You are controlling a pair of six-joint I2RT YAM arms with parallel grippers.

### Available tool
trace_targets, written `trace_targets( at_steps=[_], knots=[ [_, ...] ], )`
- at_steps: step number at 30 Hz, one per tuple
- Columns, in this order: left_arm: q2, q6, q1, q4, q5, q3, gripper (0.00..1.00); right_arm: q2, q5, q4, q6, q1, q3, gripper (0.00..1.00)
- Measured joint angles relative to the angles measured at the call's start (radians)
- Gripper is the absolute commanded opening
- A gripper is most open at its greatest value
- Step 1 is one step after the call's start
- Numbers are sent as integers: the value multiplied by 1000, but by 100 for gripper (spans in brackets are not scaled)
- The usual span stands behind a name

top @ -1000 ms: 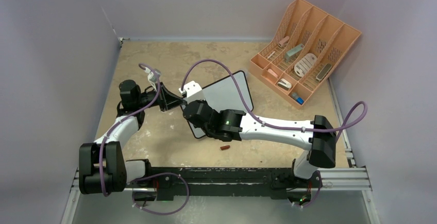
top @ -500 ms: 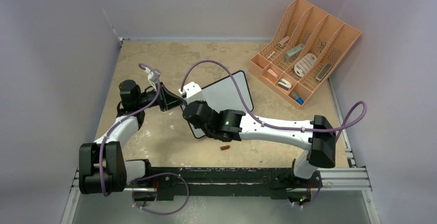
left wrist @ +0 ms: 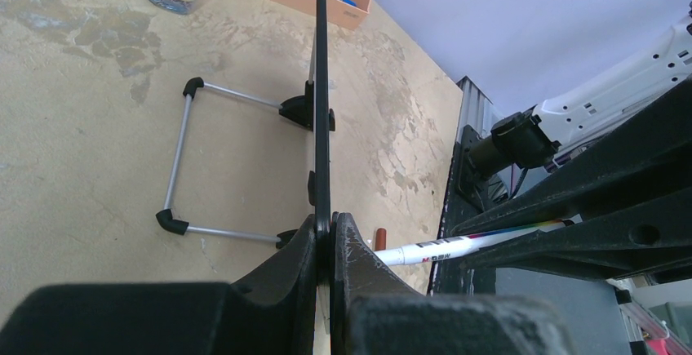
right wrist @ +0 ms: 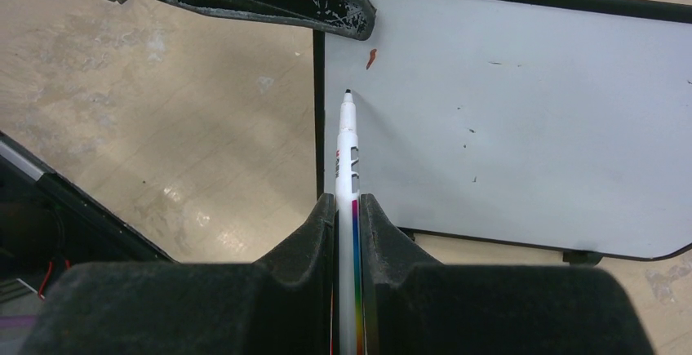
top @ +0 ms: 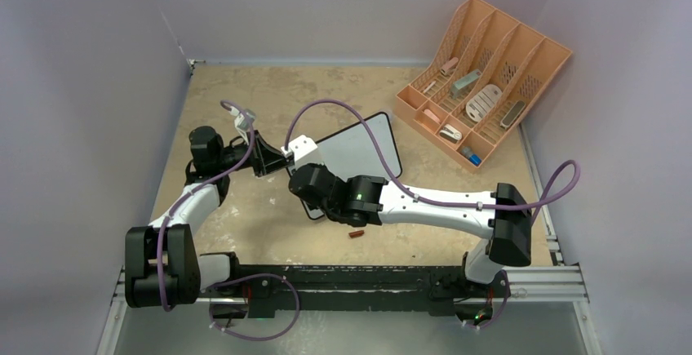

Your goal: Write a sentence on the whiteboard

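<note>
The whiteboard [right wrist: 530, 126] has a smooth, glossy white face in a black plastic frame. Its stand [left wrist: 179, 163] is bare metal rod. The worktop [left wrist: 82, 126] is matt, mottled and rough. The left claw [left wrist: 326, 224] is matt black, scuffed pale. The marker [right wrist: 348, 151] is glossy plastic.

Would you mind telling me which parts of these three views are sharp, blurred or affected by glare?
Top external: soft, even light, everything sharp, no glare on the whiteboard. Left wrist: the left gripper clamping the board's edge is blurred; the table beyond is crisp. Right wrist: the right gripper is dark and soft, the marker tip sharp, with a shiny patch on the table.
</note>
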Motion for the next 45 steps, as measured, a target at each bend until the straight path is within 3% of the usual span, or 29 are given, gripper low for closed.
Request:
trace_targets(
  at_steps=[45],
  knots=[
    [0, 7, -4, -3, -3, 0, 0, 0, 107, 35, 27, 6, 0, 0]
  ],
)
